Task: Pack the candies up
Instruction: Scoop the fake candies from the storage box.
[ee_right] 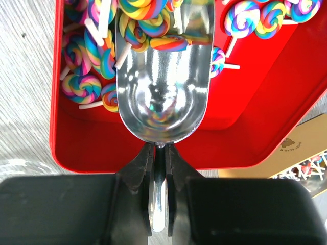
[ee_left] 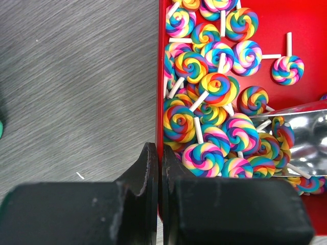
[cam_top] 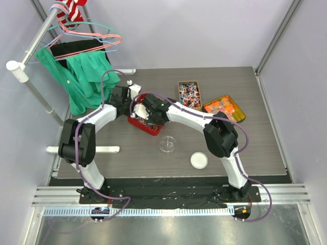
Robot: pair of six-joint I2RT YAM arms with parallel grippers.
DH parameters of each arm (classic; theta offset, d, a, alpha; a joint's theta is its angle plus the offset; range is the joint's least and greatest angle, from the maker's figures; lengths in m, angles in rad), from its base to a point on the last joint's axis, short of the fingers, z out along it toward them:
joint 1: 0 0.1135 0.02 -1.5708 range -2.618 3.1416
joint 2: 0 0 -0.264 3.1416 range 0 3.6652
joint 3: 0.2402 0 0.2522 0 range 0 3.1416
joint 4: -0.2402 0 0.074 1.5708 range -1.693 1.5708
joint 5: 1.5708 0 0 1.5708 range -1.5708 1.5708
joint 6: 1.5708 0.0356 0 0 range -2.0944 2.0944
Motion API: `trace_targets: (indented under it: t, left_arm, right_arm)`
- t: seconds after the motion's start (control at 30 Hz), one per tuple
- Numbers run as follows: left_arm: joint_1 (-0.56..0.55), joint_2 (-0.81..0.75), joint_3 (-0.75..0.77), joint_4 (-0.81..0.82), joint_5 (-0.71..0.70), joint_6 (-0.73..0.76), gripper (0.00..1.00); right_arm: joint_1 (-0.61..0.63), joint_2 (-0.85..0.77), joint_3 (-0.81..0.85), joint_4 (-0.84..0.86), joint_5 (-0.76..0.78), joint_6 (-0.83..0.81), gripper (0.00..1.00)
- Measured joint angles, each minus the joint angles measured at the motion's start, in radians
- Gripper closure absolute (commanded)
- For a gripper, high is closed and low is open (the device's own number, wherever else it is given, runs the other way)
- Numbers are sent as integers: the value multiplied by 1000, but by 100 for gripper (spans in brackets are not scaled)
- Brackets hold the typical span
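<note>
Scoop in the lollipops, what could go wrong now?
A few lollipops sit at the scoop's open front; tilting it on the lift could spill them. The right gripper pinches only the thin handle, so the scoop might twist. If the left gripper slips off the red tray, it could slide.

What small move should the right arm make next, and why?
Probably push the scoop forward, deeper under the lollipops: its bowl is mostly bare, with only a few at its mouth. The right gripper is shut on its handle, and the left gripper pinches the red tin by its wall, steadying it.
</note>
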Motion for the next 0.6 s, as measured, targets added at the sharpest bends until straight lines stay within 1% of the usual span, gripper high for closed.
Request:
trace_targets:
  t: [0.27,0.6]
  left_arm:
    - [8,-18,-10,5,0,-2,100]
    - [22,-34,-26,13,5,-24,100]
  right_arm:
    - [13,23,41,-1,22,85,99]
    - [22,46,85,0,10,190,99]
